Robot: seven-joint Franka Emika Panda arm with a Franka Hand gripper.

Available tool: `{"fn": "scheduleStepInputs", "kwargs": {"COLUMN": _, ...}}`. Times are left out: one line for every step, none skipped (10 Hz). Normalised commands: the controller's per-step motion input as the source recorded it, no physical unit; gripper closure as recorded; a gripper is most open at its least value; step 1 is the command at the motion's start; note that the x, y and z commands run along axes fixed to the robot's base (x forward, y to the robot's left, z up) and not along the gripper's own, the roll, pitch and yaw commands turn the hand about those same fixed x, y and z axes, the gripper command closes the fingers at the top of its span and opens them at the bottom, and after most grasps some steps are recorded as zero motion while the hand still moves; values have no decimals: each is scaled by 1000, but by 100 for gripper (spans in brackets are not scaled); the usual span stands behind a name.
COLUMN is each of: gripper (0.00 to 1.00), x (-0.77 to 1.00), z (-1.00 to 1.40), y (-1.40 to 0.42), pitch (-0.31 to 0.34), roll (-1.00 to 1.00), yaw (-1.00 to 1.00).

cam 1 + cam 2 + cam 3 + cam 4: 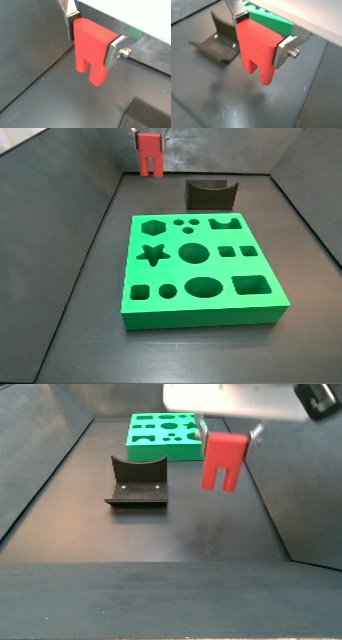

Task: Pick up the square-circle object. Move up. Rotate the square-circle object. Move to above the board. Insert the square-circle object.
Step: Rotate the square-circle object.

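The square-circle object (91, 50), a small red block with two legs hanging down, is clamped between my gripper's (91, 44) silver fingers (113, 50) in both wrist views (258, 47). In a side view the red block (223, 460) hangs in the air, well above the dark floor, with the gripper (234, 432) shut on its upper end. The green board (201, 268) with shaped cut-outs lies flat on the floor; the held block (150, 154) is off beyond the board's far end. A corner of the board (270, 18) shows behind the block.
The dark fixture (136, 483) stands on the floor between the board (166, 434) and the camera, and appears behind the board in a side view (210, 193). Raised dark walls (80, 218) border the floor tray on each side.
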Motion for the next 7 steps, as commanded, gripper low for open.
{"fn": "scheduleStepInputs", "kwargs": {"gripper": 100, "x": 46, "z": 1000, "y": -592, "pitch": 21, "roll": 22, "yaw": 21}}
{"fn": "scheduleStepInputs", "kwargs": {"gripper": 100, "x": 34, "z": 1000, "y": -500, "pitch": 26, "roll": 43, "yaw": 22}}
{"fn": "scheduleStepInputs", "kwargs": {"gripper": 100, "x": 24, "z": 1000, "y": -410, "pitch": 36, "roll": 63, "yaw": 18}}
{"fn": "scheduleStepInputs", "kwargs": {"gripper": 100, "x": 24, "z": 1000, "y": -370, "pitch": 48, "roll": 74, "yaw": 19}}
{"fn": "scheduleStepInputs", "kwargs": {"gripper": 100, "x": 25, "z": 937, "y": -284, "pitch": 61, "roll": 82, "yaw": 18}}
{"fn": "scheduleStepInputs", "kwargs": {"gripper": 100, "x": 24, "z": 770, "y": -183, "pitch": 74, "roll": 87, "yaw": 16}}
{"fn": "scheduleStepInputs", "kwargs": {"gripper": 100, "x": 22, "z": 604, "y": -109, "pitch": 88, "roll": 91, "yaw": 17}}
